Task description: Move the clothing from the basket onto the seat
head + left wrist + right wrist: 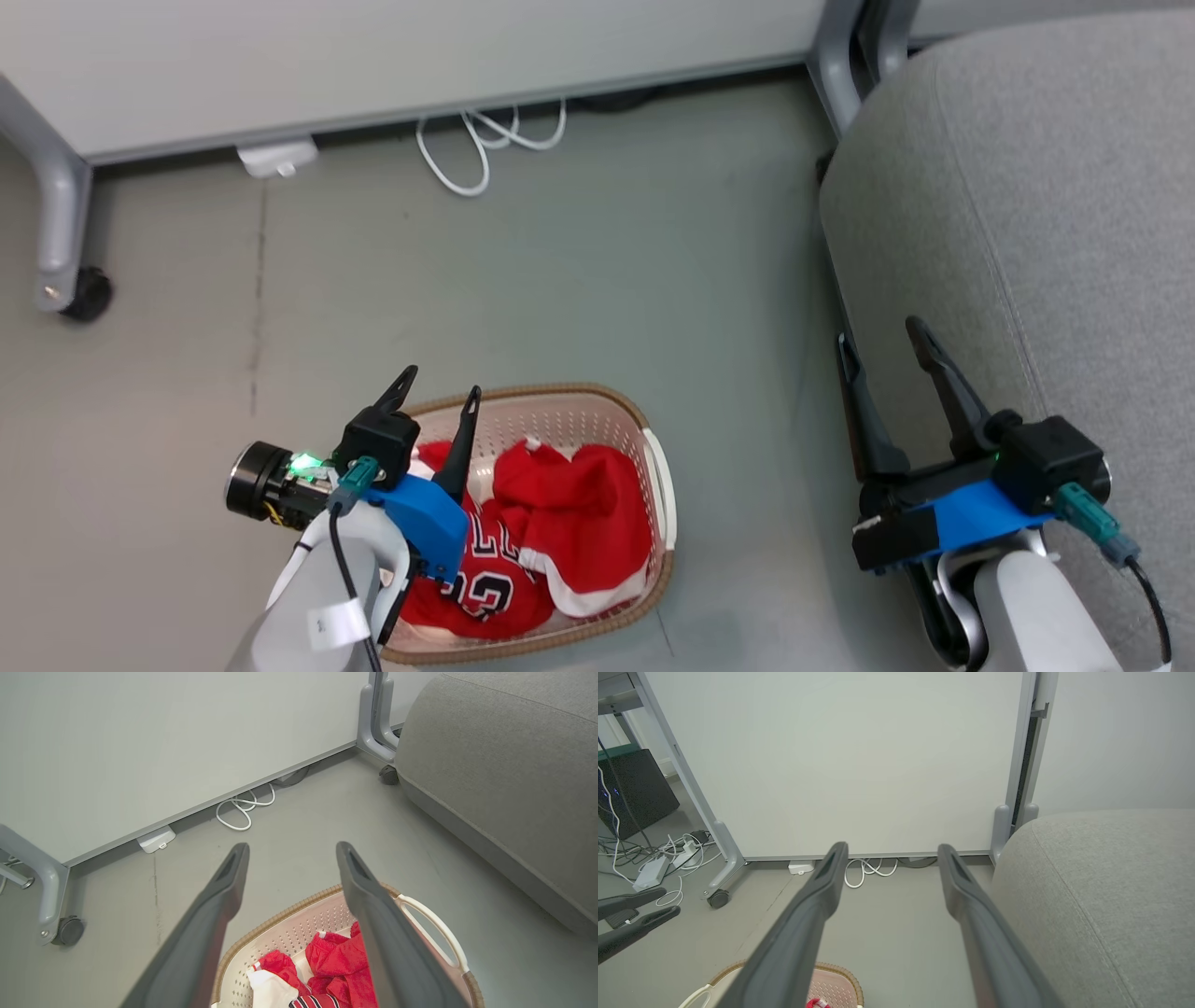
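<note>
clothing (560,523): we find two red garments, both heaped inside the basket.
jersey (490,574): black-and-white numerals face up; it lies in the basket's left half, partly hidden behind the left arm.
red piece (583,509): white trim along its lower edge; it is bunched over the basket's right half.
basket (560,397): cream, perforated, brown woven-look rim; it stands on the floor (560,280), near the seat but apart from it.
seat (1074,233): large light-grey cushion at the right, with a seam line running down it.
left end effector (442,382): fingers spread wide, hovering over the basket's far left rim, clear of the fabric.
right end effector (879,333): fingers spread wide, hovering at the seat's left edge.
white cable (476,149): we note it looped on the floor at the foot of a pale panel (373,56).
</note>
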